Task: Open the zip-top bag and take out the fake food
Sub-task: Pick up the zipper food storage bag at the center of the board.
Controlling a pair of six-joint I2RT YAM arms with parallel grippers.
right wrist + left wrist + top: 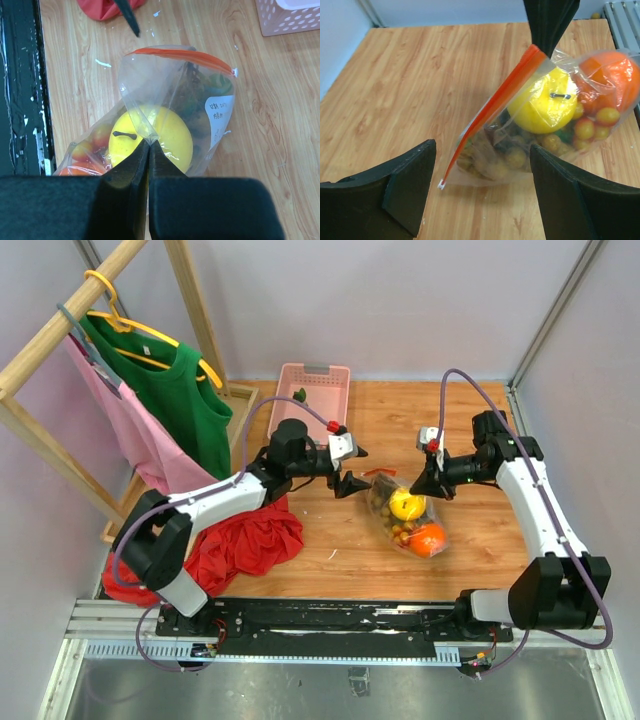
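The clear zip-top bag (pixel 405 515) is held up over the wooden table at centre, its orange-red zip strip (pixel 495 107) facing my left gripper. Inside it show a yellow round fruit (pixel 542 100), an orange fruit (pixel 428 538) and a bunch of small tan balls (pixel 512 157). My right gripper (pixel 149 141) is shut on a fold of the bag's plastic over the yellow fruit (pixel 160 135) and holds the bag up. My left gripper (pixel 482 172) is open and empty, just short of the bag's mouth, with the strip's white end tab (pixel 441 185) between its fingers.
A pink basket (pixel 310 395) stands at the back of the table. A red cloth (pixel 235 545) lies at the front left under my left arm. A wooden rack with a green shirt (pixel 170 380) and a pink one stands at the far left.
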